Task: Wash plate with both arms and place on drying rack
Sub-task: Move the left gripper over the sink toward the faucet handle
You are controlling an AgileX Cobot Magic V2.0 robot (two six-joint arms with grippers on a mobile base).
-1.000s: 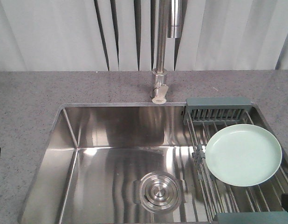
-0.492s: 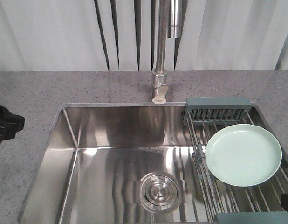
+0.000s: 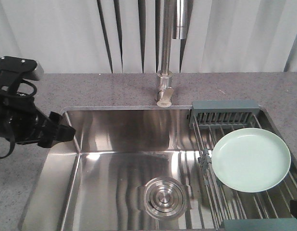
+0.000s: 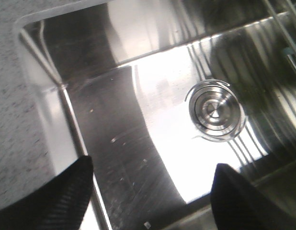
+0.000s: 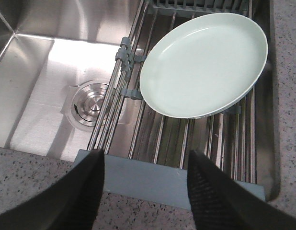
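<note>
I see the plate (image 3: pixel 251 160) lying flat on the drying rack (image 3: pixel 225 113), which spans the right end of the sink (image 3: pixel 115 159). The plate is round, pale mint green and matte, with a shallow raised rim and no pattern. From my right wrist camera it (image 5: pixel 205 64) rests on the rack's thin parallel steel wires (image 5: pixel 157 129), its left edge close to the grey clips on the rack's inner rail. The rack's grey-teal plastic frame holds a slotted compartment (image 3: pixel 224 117) at the far end, beside the plate; I cannot see anything in it. The near bar of the frame (image 5: pixel 153 179) sits against the speckled grey table (image 3: pixel 91 89).

The sink is a rectangular basin of brushed steel, shiny and streaked with reflections, holding only its round ringed drain cover (image 3: pixel 164 197) near the front edge. A steel tap (image 3: pixel 166 57) rises from the table behind the basin's back edge.

My left tool (image 3: pixel 57 134) hangs over the left rim of the sink, black, like the arm above it. On its wrist camera the two fingers (image 4: pixel 52 199) stand wide apart with nothing between them, looking down on the basin floor. My right tool (image 5: pixel 145 191) is spread as well, empty, over the near bar of the rack, apart from the plate.
</note>
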